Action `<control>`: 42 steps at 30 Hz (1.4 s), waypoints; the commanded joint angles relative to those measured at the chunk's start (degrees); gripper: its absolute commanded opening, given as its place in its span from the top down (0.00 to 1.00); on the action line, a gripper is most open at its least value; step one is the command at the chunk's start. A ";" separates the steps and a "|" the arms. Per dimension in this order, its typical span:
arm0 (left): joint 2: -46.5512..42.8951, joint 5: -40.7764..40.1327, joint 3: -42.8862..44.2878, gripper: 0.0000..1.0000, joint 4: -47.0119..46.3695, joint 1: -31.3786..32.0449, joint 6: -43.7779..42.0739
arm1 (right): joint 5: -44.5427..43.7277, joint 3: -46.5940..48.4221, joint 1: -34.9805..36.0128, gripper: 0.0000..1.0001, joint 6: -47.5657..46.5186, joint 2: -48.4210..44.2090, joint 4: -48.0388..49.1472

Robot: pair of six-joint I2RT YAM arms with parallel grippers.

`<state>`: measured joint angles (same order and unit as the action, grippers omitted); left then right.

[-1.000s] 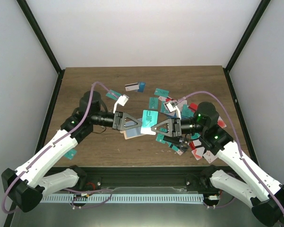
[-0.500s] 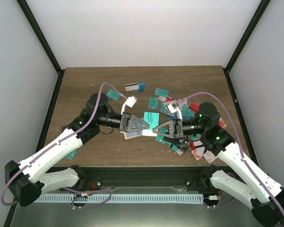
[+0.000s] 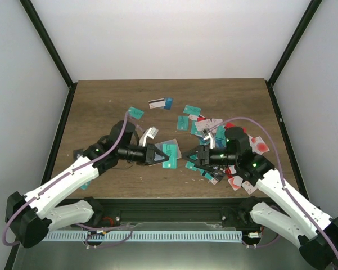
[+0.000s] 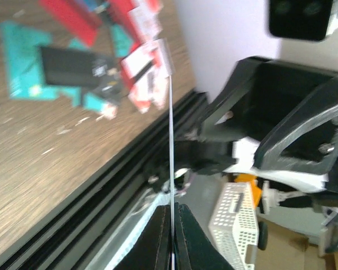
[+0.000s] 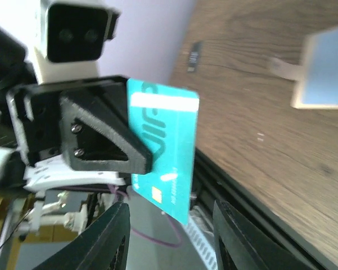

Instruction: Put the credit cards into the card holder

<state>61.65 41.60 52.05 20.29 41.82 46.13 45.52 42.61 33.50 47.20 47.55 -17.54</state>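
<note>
My left gripper (image 3: 161,155) is shut on a teal credit card (image 3: 169,152), held by its edge above the middle of the table. In the left wrist view that card (image 4: 170,140) shows as a thin line pinched between the shut fingers, gripper (image 4: 171,209). My right gripper (image 3: 191,161) faces it from the right, open and a little apart from the card. From the right wrist the teal card (image 5: 166,143) hangs clear between the spread jaws, gripper (image 5: 171,239). The beige card holder (image 5: 325,70) lies flat on the table, partly behind the held card (image 3: 174,143). Many more credit cards (image 3: 192,109) lie scattered.
A dense heap of teal, red and white cards (image 3: 231,171) lies under the right arm. A white striped card (image 3: 156,103) and a teal one (image 3: 135,112) lie farther back. The black rail (image 3: 169,205) runs along the near table edge. A white perforated basket (image 4: 236,216) sits below the table.
The left gripper has closed on the teal card that the right gripper held. The right gripper has opened and let go.
</note>
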 commanded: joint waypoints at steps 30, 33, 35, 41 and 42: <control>40.37 5.74 6.38 0.96 6.62 -19.40 -22.69 | -16.46 17.82 -7.00 0.72 -14.17 50.23 -1.76; 41.88 5.56 7.60 0.96 7.19 -19.56 -22.92 | -15.80 20.27 -8.01 0.72 -15.48 53.48 -2.80; 41.02 5.37 7.75 0.96 7.53 -19.66 -22.66 | -15.41 21.06 -8.34 0.73 -15.95 55.02 -2.93; 35.45 4.78 5.99 0.96 10.44 -20.17 -23.22 | -12.92 21.02 -8.62 0.73 -15.42 58.48 -0.73; 35.04 4.26 5.63 0.96 10.96 -20.26 -23.17 | -12.23 21.02 -8.60 0.73 -15.32 59.02 -0.15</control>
<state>100.77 45.65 58.35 29.17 22.15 24.53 30.39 62.11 25.34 32.71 104.49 -19.31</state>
